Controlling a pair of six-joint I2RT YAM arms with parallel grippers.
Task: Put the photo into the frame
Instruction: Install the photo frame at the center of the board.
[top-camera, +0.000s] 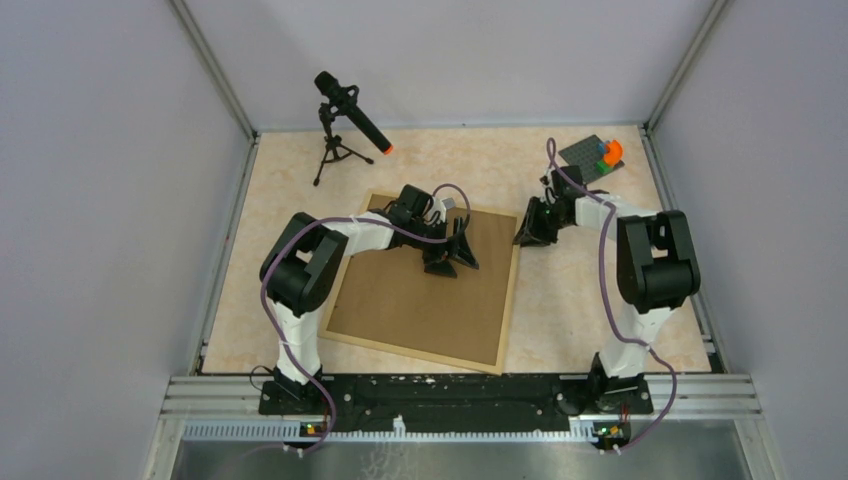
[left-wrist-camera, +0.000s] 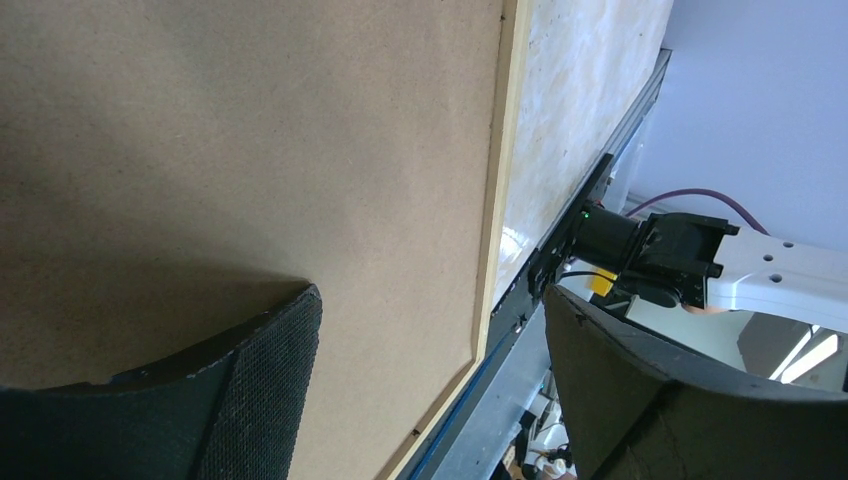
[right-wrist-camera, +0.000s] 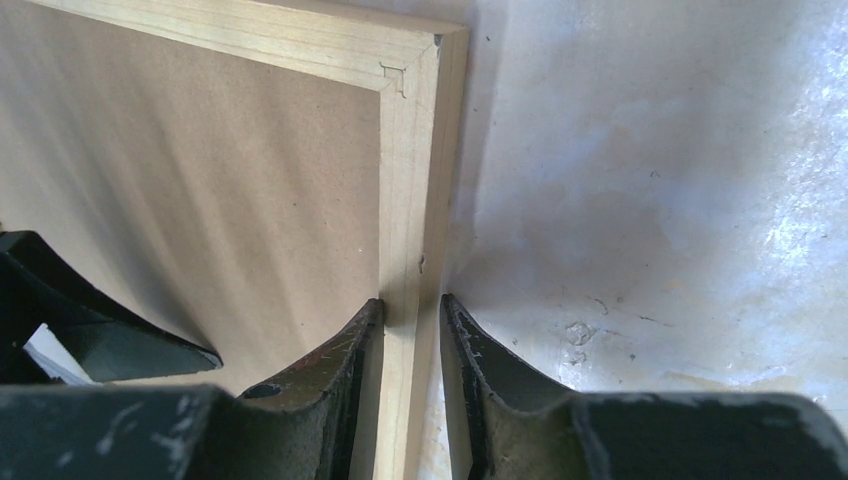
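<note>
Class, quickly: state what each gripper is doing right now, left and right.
Left gripper: open, holding nothing, over the backing board.
Right gripper: closed on the edge of the frame.

The top external view is being lit evenly and softly from overhead, with only faint shadows being cast under the arms. In the left wrist view, a broad soft shadow is being thrown across the backing board (left-wrist-camera: 250, 120) ahead of the left hand (left-wrist-camera: 430, 300). In the right wrist view, glare is being reflected off the tabletop (right-wrist-camera: 700, 200) beside the brightly lit frame (right-wrist-camera: 410, 180).
</note>
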